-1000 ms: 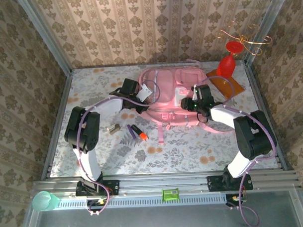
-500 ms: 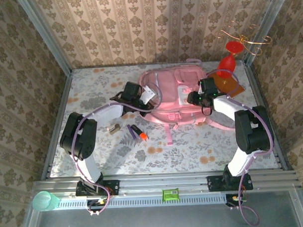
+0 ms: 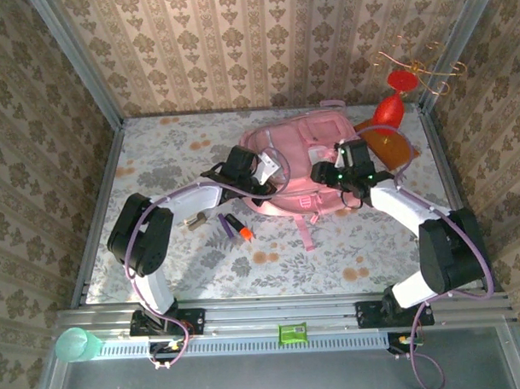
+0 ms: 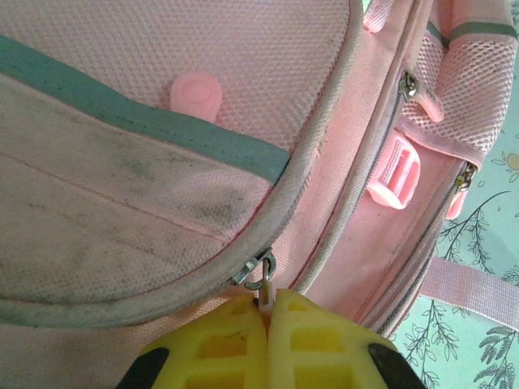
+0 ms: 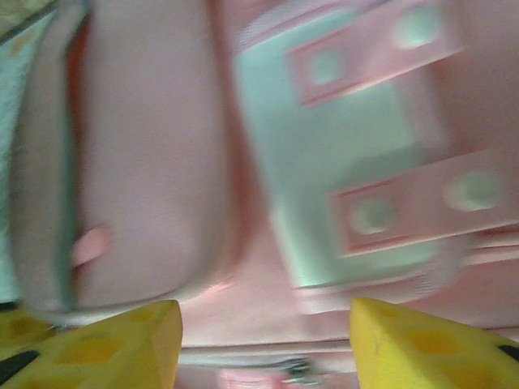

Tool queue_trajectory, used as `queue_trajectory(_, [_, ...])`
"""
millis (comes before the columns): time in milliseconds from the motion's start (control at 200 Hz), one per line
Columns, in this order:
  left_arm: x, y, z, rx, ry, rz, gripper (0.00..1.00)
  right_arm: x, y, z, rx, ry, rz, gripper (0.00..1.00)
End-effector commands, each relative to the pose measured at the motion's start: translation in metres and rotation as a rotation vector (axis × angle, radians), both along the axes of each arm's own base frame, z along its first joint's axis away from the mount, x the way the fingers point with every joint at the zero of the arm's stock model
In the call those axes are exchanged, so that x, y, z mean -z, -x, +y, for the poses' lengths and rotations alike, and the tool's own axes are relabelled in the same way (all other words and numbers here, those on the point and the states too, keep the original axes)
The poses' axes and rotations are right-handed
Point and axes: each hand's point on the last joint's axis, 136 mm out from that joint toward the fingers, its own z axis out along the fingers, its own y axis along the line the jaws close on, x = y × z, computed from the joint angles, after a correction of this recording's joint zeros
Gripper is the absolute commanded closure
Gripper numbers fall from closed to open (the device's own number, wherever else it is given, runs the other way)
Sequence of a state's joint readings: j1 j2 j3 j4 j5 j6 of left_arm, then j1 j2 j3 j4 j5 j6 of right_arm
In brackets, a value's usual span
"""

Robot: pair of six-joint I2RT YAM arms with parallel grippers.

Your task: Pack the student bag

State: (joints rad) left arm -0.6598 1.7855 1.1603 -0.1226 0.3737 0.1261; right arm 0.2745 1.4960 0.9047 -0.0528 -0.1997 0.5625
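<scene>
Far across the table (image 3: 156, 160) lies the student bag (image 3: 305, 146). Wrist views add the grips: left gripper (image 4: 268, 301) clamped on its zipper pull (image 4: 260, 282), right gripper (image 5: 263, 324) spread wide over its front.

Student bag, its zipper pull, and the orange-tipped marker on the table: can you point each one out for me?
student bag (image 3: 302, 140): top view, on its upper pink fabric.
zipper pull (image 4: 258, 274): left wrist view, on the metal ring at the pocket's edge.
orange-tipped marker (image 3: 236, 228): top view, on its middle.

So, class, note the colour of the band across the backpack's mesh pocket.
Dull grey-green band on the pink student bag; the left wrist view shows it best.
</scene>
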Motion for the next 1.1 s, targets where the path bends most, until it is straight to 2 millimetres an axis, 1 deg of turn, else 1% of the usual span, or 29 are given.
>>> queue_trajectory(0, [-0.009, 0.002, -0.006, 0.005, 0.031, -0.027, 1.0, -0.005, 0.004, 0.036, -0.013, -0.187, 0.023, 0.39])
queue_trajectory(100, [-0.007, 0.003, -0.005, 0.006, 0.021, -0.026, 1.0, -0.001, -0.004, 0.049, 0.017, -0.257, 0.045, 0.39])
queue_trajectory(225, [-0.007, 0.005, -0.006, 0.013, 0.015, -0.031, 1.0, 0.017, -0.015, 0.05, 0.09, -0.262, 0.091, 0.42])
queue_trajectory(320, [-0.004, 0.005, -0.003, 0.008, -0.003, -0.038, 1.0, 0.029, -0.023, 0.048, 0.141, -0.278, 0.104, 0.49])
queue_trajectory(370, [-0.001, 0.003, 0.001, -0.006, -0.023, -0.043, 1.0, 0.033, -0.026, 0.047, 0.159, -0.282, 0.105, 0.58])
queue_trajectory(390, [0.0, 0.002, 0.003, -0.013, -0.037, -0.048, 1.0, 0.033, -0.028, 0.045, 0.17, -0.282, 0.099, 0.65])
queue_trajectory(485, [0.004, -0.004, 0.015, -0.05, -0.114, -0.07, 1.0, 0.035, -0.03, 0.035, 0.204, -0.271, 0.077, 0.9])
queue_trajectory(510, [0.005, -0.005, 0.019, -0.059, -0.138, -0.074, 1.0, 0.036, -0.03, 0.031, 0.21, -0.258, 0.074, 0.94])
queue_trajectory(560, [0.005, -0.008, 0.026, -0.075, -0.176, -0.092, 1.0, 0.036, -0.028, 0.023, 0.222, -0.242, 0.07, 1.0])
queue_trajectory(670, [0.005, -0.016, 0.04, -0.116, -0.248, -0.144, 1.0, 0.036, -0.025, 0.008, 0.218, -0.225, 0.075, 1.0])
queue_trajectory(735, [0.005, -0.022, 0.046, -0.13, -0.279, -0.164, 1.0, 0.035, -0.023, 0.004, 0.192, -0.23, 0.075, 1.0])
queue_trajectory(910, [0.001, -0.041, 0.059, -0.182, -0.34, -0.205, 1.0, 0.032, -0.015, 0.007, 0.036, -0.189, 0.12, 1.0])
queue_trajectory(1015, [-0.005, -0.052, 0.069, -0.21, -0.358, -0.225, 1.0, 0.034, -0.011, 0.002, -0.044, -0.145, 0.16, 1.0])
queue_trajectory(1095, [-0.01, -0.056, 0.076, -0.218, -0.37, -0.234, 1.0, 0.036, -0.009, 0.001, -0.108, -0.119, 0.188, 1.0])
